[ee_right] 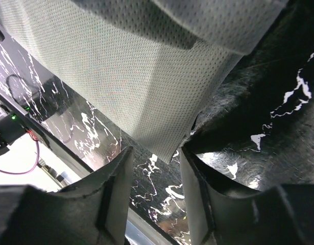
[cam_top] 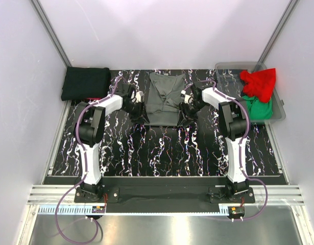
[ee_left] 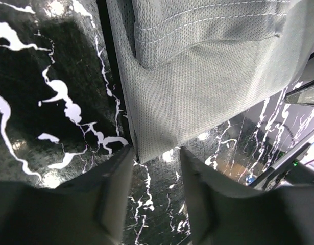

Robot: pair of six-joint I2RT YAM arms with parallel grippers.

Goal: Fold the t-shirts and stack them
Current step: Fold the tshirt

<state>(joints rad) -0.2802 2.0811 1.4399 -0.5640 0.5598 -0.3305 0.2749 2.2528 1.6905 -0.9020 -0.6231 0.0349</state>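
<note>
A dark grey t-shirt, partly folded into a narrow strip, lies flat at the back middle of the table. My left gripper is at its near left corner and my right gripper at its near right corner. In the left wrist view the grey t-shirt ends in a corner just at the tips of the open left gripper, with bare table between the jaws. The right wrist view is alike: the t-shirt has its corner hanging at the tips of the open right gripper. Neither holds cloth.
A folded black t-shirt lies at the back left corner. A clear grey bin at the back right holds a red t-shirt and a green t-shirt. White walls close the back and sides.
</note>
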